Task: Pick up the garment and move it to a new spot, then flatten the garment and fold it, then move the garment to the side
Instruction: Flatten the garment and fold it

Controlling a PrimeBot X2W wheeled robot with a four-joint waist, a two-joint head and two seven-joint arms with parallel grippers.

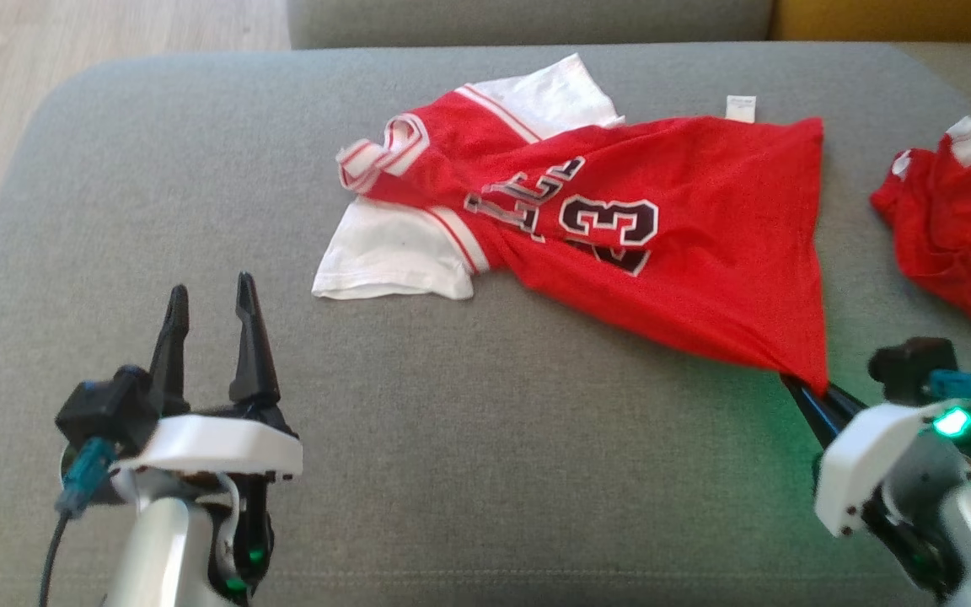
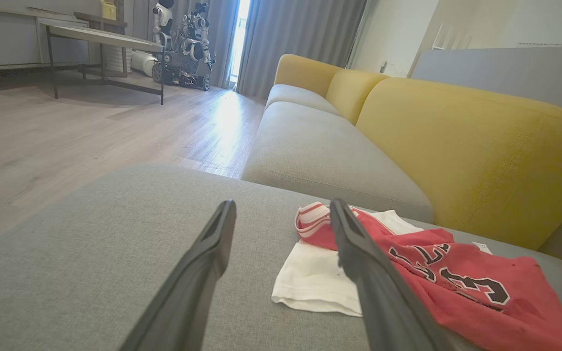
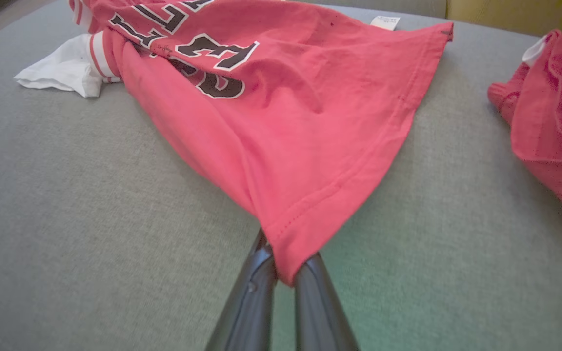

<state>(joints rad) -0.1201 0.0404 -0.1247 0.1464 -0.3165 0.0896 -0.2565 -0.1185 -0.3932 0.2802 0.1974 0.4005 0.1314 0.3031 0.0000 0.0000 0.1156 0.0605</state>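
Note:
The garment [image 1: 671,244] is a red jersey with white sleeves and black-and-white lettering, lying rumpled on the grey cushion [image 1: 485,438]. Its near hem corner is pinched between the fingers of my right gripper [image 1: 806,384], which is shut on it at the lower right. In the right wrist view that gripper [image 3: 283,268] clamps the hem, and the garment [image 3: 281,97] fans out away from it. At the lower left my left gripper [image 1: 211,316] stands open, short of the white sleeve. The left wrist view has the left gripper [image 2: 283,217] open and empty, the garment [image 2: 456,278] to its right.
A second red garment [image 1: 957,228] lies bunched at the cushion's right edge. A yellow sofa back [image 2: 481,146] rises behind the cushion. Wooden floor [image 2: 66,131] lies beyond the cushion's left side, with a table [image 2: 100,39] and another robot [image 2: 183,44] far off.

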